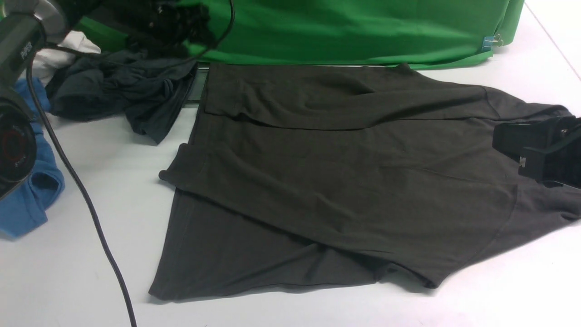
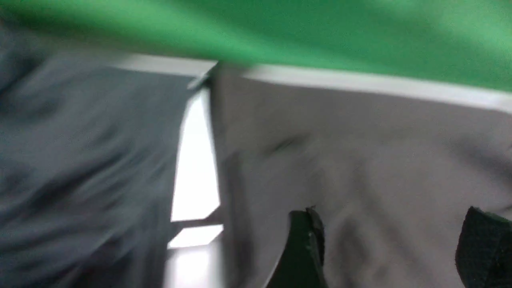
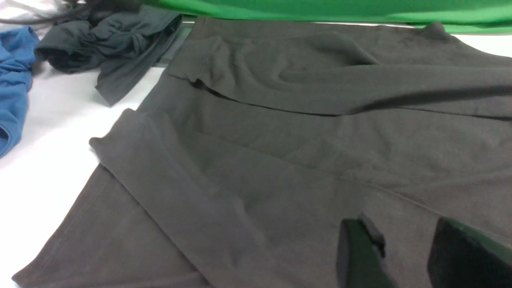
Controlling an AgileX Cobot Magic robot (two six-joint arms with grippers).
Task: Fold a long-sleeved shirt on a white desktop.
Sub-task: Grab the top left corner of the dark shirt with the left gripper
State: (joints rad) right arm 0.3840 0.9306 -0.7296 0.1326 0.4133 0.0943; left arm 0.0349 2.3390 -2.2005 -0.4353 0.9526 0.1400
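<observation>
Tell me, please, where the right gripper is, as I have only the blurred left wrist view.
Observer: The right gripper is over the right end of the long-sleeved shirt, jaws apart, with flat cloth showing between them.
Operator: Is a sleeve folded in?
Observer: Yes, one sleeve lies diagonally across the body, its cuff at the shirt's left edge.
Operator: Is there anything left of the charcoal garment?
Observer: A blue shirt lies at the left edge of the white desktop.
</observation>
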